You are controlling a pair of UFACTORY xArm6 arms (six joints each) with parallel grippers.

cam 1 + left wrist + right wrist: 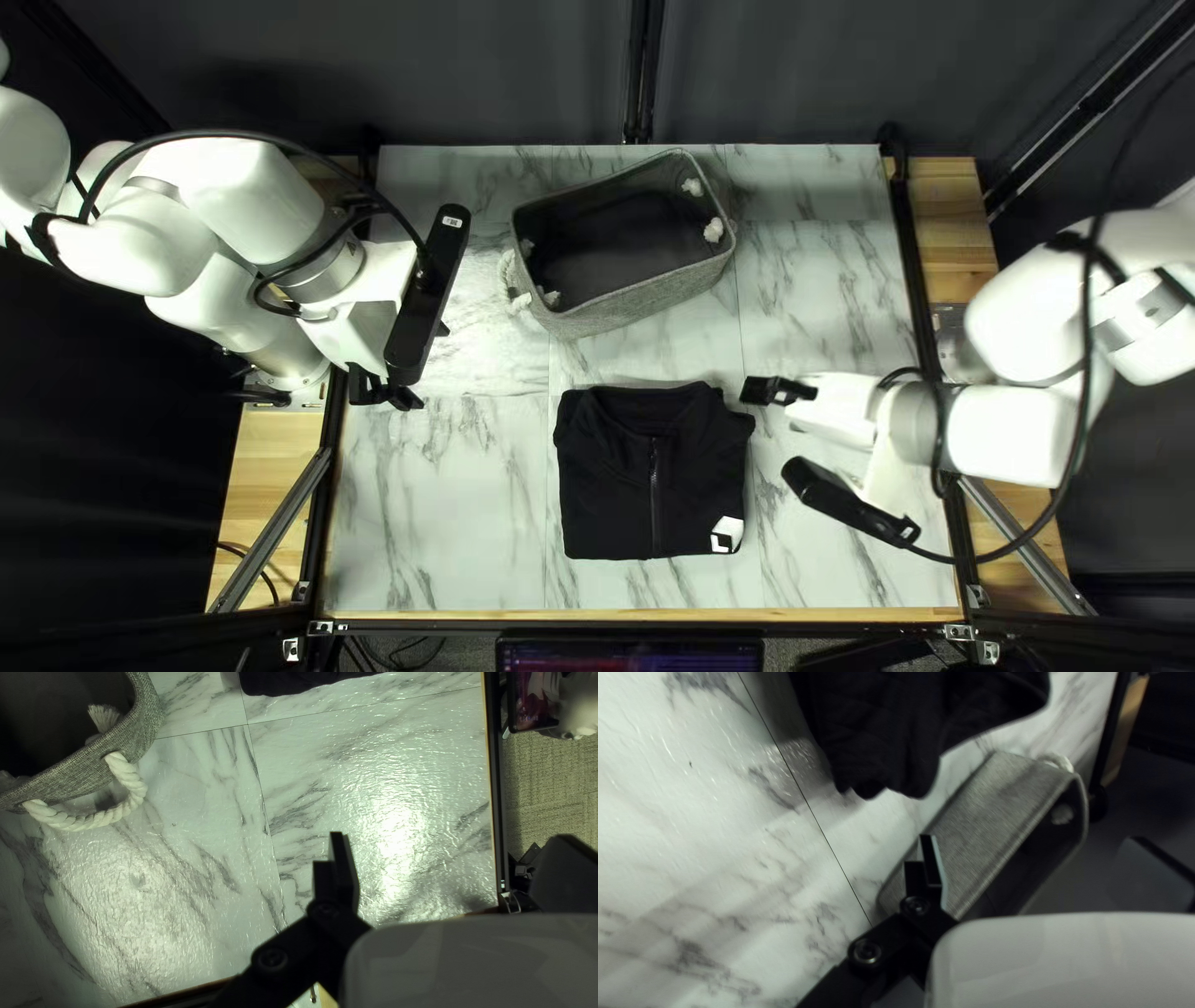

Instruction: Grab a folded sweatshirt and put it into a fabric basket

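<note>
Two white arms are at the table. The left arm (pixel 215 243) is folded in on itself at the table's left edge, its gripper (pixel 383 394) pointing down over bare marble. The right arm (pixel 1018 373) reaches in low from the right edge, its gripper (pixel 764 392) aimed across the table (pixel 448 504). Both grippers are spread wide and hold nothing. I count one folded sweatshirt (pixel 651 471), black with a zip down the middle, and one grey fabric basket (pixel 625 313) with white rope handles (pixel 93 814). The sweatshirt lies flat on the marble at the middle of the near half, with the basket beyond it toward the far edge, and a strip of table lies between them. The right gripper sits just beside the sweatshirt's far right corner, and I cannot tell whether it touches. The left gripper is well apart from the sweatshirt, nearer the basket's left end.
</note>
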